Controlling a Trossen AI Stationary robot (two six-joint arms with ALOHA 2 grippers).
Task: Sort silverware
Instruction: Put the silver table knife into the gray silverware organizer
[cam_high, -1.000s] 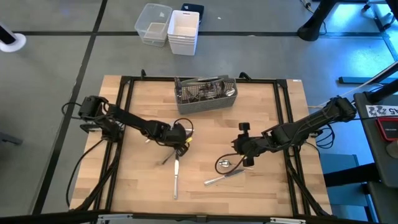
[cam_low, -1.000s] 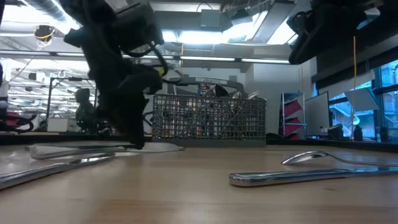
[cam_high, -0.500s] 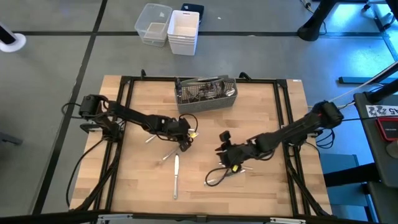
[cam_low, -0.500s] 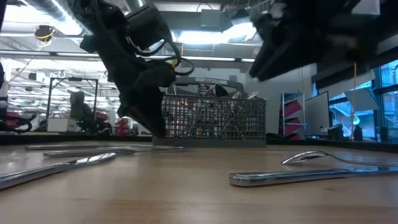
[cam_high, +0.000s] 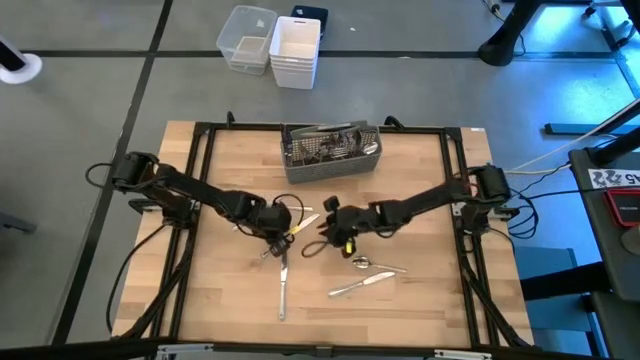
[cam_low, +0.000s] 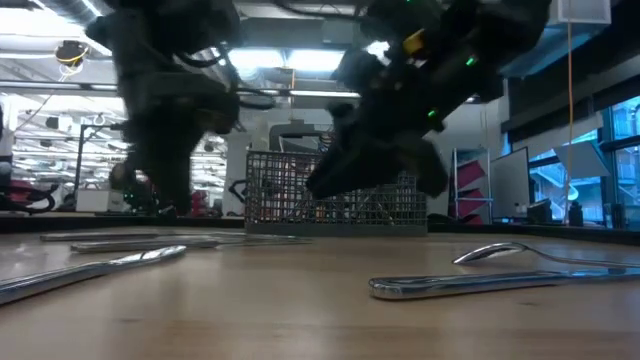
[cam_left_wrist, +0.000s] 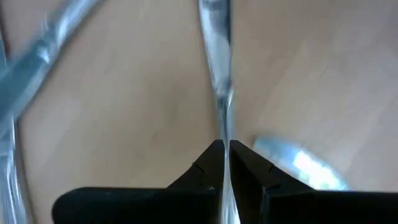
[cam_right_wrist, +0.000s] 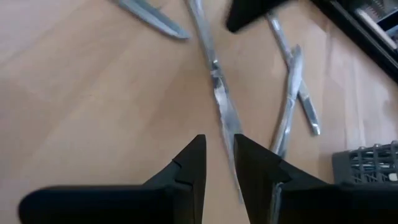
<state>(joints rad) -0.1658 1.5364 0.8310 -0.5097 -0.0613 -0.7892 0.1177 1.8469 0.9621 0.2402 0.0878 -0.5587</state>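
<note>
Left claw (cam_left_wrist: 225, 163) pinching thin silver piece (cam_left_wrist: 219, 74) by very end, low over table middle. Tiny grip: piece could twist, slip, drop.

Right claw (cam_right_wrist: 217, 163) a bit spread, nothing inside, just beside left one. Arms could bump.

More silverware (cam_high: 365, 284) loose on table; some in mesh caddy (cam_high: 330, 152).

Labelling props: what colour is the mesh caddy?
Grey wire-mesh rectangular caddy: dark grey, clearest in the high view.

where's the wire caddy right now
In the high view the wire caddy sits at the table's far edge, about centered, beyond both grippers; in the low view it stands behind the arms.
</note>
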